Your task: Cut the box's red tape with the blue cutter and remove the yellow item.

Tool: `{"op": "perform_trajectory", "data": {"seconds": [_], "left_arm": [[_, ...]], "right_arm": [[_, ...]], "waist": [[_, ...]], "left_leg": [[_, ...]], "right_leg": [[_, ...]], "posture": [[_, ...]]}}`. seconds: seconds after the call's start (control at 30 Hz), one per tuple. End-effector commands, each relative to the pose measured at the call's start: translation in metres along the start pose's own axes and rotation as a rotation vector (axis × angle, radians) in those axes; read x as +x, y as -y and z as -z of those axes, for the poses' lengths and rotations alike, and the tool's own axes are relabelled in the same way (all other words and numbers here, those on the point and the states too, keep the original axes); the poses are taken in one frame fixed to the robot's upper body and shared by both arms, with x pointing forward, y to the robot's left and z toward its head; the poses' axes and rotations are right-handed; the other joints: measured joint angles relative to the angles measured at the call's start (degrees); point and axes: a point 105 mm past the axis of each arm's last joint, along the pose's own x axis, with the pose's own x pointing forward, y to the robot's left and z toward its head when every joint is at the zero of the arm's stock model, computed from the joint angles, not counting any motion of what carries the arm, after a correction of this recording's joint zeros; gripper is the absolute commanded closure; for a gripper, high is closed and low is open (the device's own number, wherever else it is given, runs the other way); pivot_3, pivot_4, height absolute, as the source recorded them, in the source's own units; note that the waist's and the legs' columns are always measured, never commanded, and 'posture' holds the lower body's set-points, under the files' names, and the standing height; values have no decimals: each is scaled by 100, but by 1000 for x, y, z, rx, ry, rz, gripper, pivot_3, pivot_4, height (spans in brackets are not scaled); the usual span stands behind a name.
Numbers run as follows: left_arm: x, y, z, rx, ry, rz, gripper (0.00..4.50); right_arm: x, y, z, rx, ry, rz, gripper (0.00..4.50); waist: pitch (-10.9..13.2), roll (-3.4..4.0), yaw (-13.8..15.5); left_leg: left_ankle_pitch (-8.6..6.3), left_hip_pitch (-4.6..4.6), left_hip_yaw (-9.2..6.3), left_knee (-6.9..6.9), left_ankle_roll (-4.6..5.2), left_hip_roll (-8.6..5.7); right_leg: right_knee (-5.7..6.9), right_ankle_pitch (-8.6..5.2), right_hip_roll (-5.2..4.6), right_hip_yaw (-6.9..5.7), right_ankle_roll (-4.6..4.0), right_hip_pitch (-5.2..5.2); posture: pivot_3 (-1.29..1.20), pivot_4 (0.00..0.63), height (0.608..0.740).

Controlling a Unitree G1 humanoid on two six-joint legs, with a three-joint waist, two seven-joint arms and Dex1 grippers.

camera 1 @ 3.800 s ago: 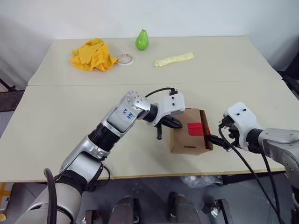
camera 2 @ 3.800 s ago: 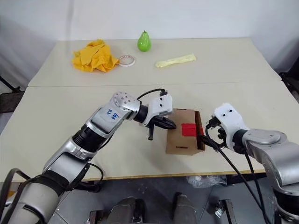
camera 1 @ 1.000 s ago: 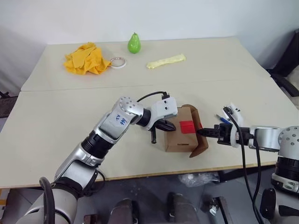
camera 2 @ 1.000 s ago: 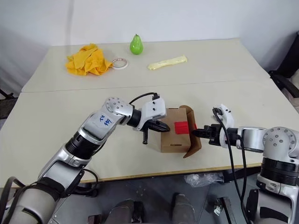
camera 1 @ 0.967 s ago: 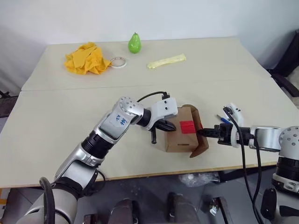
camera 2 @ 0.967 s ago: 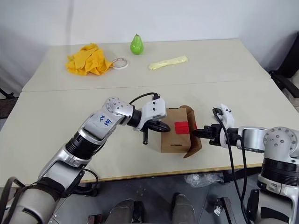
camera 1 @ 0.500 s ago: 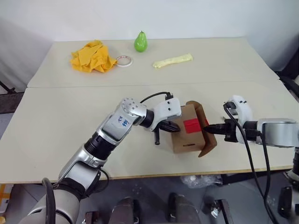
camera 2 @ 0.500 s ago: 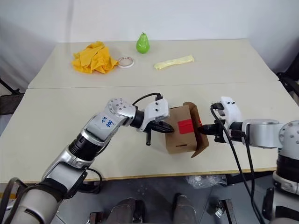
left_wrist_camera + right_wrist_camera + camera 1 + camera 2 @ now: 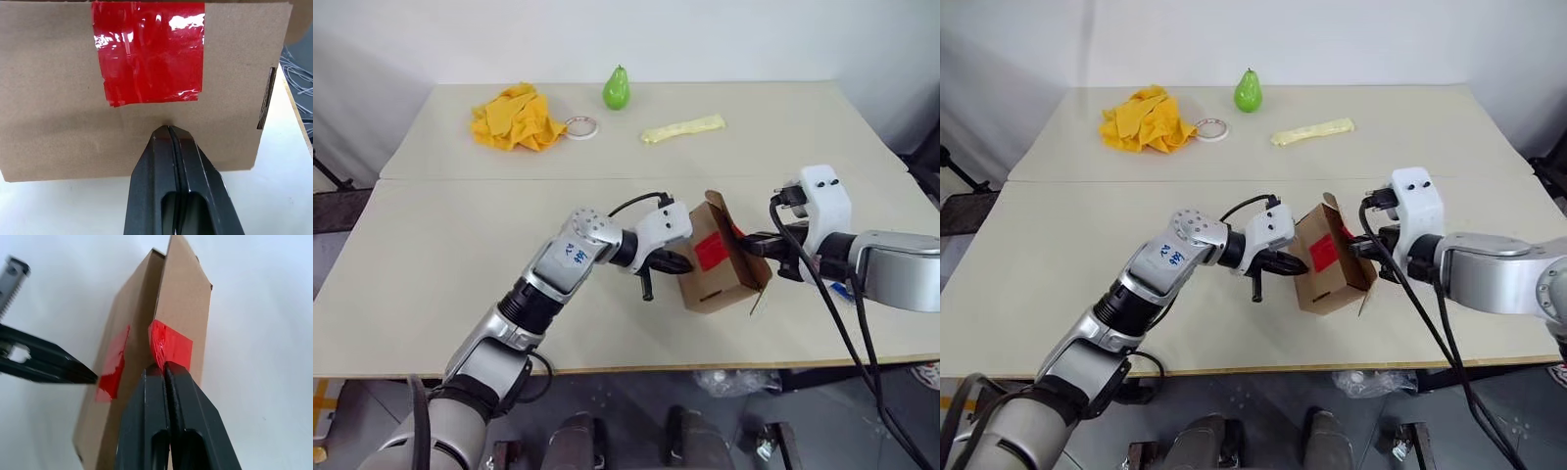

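The brown cardboard box stands tilted near the table's front, with one flap lifted open at its top. Red tape shows on the box's face, and a torn piece clings to the raised flap. My left gripper is shut, its tips touching the box face just below the tape. From the other side my right gripper is shut on the flap's taped edge, holding it up. The blue cutter and the yellow item are hidden.
At the back of the table lie an orange-yellow cloth, a tape roll, a green pear and a pale yellow strip. The table's front edge runs close below the box.
My right gripper has risen and rolled, pulling the flap up and open. The box has tipped from lying flat to tilted. The left gripper has stayed against the box.
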Motion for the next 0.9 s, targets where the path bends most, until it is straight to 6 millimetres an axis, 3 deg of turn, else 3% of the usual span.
{"op": "perform_trajectory", "data": {"seconds": [0.03,0.3,0.43,0.73,0.9], "left_arm": [[5,-6,2,8,-11,-57,4500],[-2,-16,-1,8,9,-95,4500],[-14,-19,-13,-4,82,-74,4500],[-65,0,-61,-195,336,211,4500],[-48,10,-66,-142,309,224,4500]], "right_arm": [[-8,-30,-3,-62,12,-110,4487],[-18,-24,-15,-128,40,-39,4487],[-17,-24,-6,-117,40,-11,4487],[-15,-28,2,-46,82,42,4487],[-12,-31,2,-7,104,60,4487]], "waist": [[0,0,-1],[1,-1,-8],[2,-3,-3],[3,-4,-19],[3,-5,-19]], "left_leg": [[0,0,0,0,1,1],[-3,-47,-1,-1,5,0],[-2,-89,3,6,6,-15],[4,-88,4,6,-5,-13],[6,-86,5,7,-9,-17]], "right_leg": [[-2,0,0,-1,0,0],[13,2,0,-7,3,-42],[19,7,1,-10,12,-83],[19,6,14,-10,12,-83],[21,7,15,-7,14,-81]], "posture": [[0,150,740],[0,150,740],[0,150,740],[0,150,740],[0,150,740]]}}
